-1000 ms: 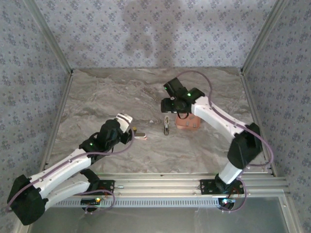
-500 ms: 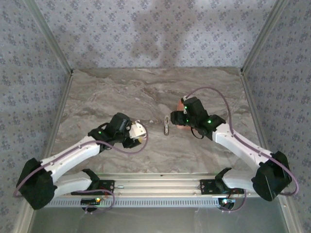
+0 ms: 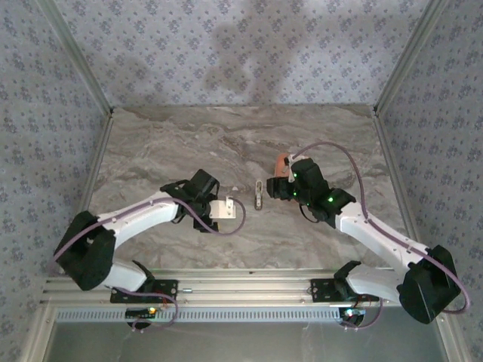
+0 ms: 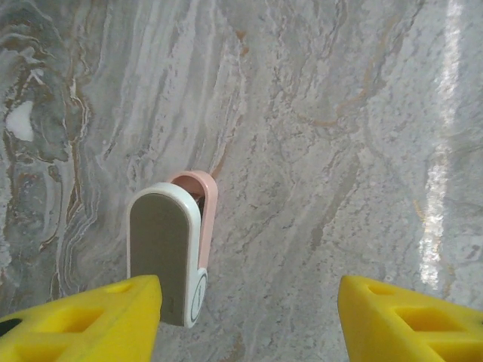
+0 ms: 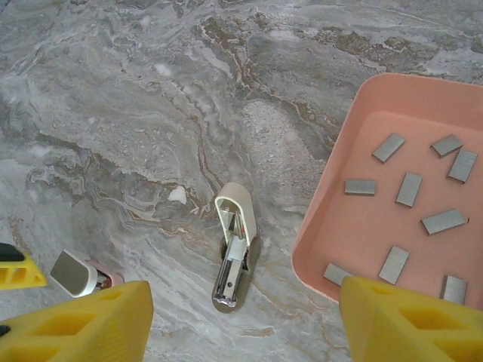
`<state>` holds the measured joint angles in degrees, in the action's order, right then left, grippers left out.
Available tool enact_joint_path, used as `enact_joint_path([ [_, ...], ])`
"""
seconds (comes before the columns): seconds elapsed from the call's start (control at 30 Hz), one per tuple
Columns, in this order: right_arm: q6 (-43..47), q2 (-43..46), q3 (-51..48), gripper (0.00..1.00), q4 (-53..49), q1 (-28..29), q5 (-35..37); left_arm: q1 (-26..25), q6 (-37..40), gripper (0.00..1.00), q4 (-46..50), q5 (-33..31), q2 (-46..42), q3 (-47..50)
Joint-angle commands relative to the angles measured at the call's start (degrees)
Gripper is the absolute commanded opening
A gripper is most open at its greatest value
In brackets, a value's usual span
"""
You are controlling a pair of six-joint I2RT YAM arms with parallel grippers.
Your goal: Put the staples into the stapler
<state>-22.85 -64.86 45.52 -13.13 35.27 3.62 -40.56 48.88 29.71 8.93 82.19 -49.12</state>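
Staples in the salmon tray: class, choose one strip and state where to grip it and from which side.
Take the strip lying flat, apart from the others and the tray wall. Come from straight above, probably closing on its two long edges.

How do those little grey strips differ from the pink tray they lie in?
The staples are grey and metallic; the tray is salmon pink. The staples are small and many; the tray is one, far larger, holding them. Both are rectangular.
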Motion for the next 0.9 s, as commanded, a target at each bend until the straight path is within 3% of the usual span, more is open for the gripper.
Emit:
enact_joint_path([
  [0.0,0.4,1.5,-1.0,0.67,1.0,0.1,-0.4,0.8,2.9,0.63,-0.3,3.4,1.9,-2.9],
  [0.27,1.3,3.0,-2.1,0.66,0.7,-0.1,-0.5,2.9,4.8,0.58,0.5,7.4,6.7,-7.9],
  [0.5,2.0,4.0,-2.9,0.66,0.3,-0.3,-0.7,3.6,9.1,0.50,7.5,9.3,12.4,-14.5],
  [0.87,2.0,6.3,-4.5,0.66,0.0,-1.0,-0.9,3.6,11.5,0.47,12.6,8.9,18.0,-18.1],
])
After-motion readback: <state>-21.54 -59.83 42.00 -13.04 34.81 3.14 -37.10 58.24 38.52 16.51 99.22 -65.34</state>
